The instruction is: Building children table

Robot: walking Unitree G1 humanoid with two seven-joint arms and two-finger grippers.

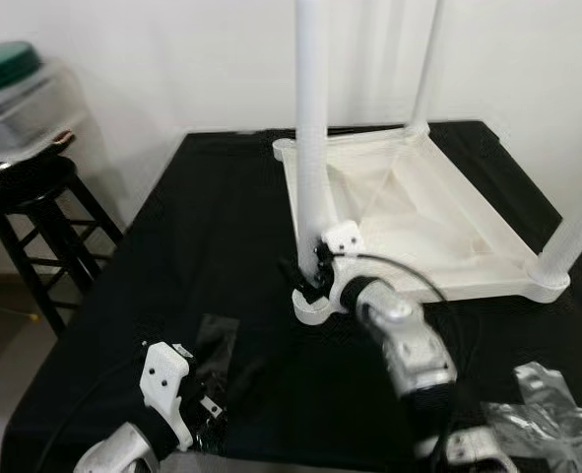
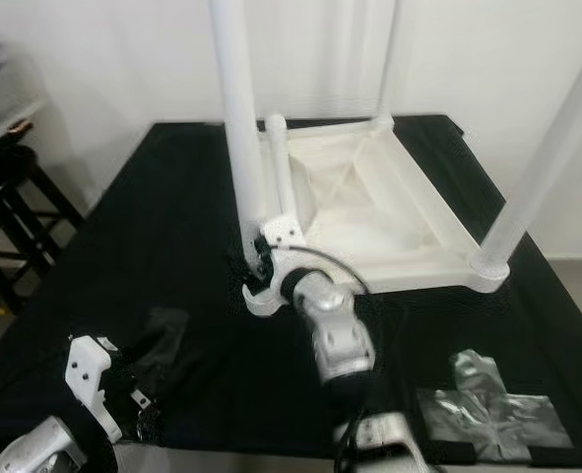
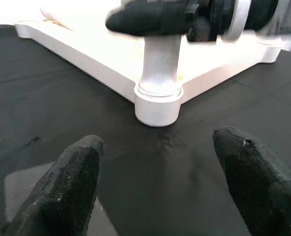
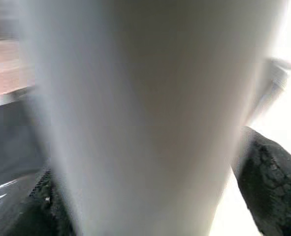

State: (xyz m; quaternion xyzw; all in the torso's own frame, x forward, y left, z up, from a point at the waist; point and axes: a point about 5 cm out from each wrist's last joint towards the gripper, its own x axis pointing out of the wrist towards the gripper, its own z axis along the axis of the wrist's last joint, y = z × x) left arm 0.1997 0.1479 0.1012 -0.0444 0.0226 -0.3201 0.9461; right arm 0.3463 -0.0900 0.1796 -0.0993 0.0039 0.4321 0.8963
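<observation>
The white children's table [image 1: 409, 212] lies upside down on the black tabletop [image 1: 212, 227], legs pointing up. The right gripper [image 1: 315, 268] is closed around the near leg [image 1: 310, 118] just above its corner socket; the left gripper [image 1: 204, 399] hovers low with fingers [image 3: 76, 177] spread wide, holding nothing. To seat the leg well, keep it plumb over the socket and turn or press steadily, bracing the frame if it creeps. A lidded storage box [image 1: 15, 99] sits on the stool [image 1: 30, 187]; its lid is green, and blur hides the contents.
</observation>
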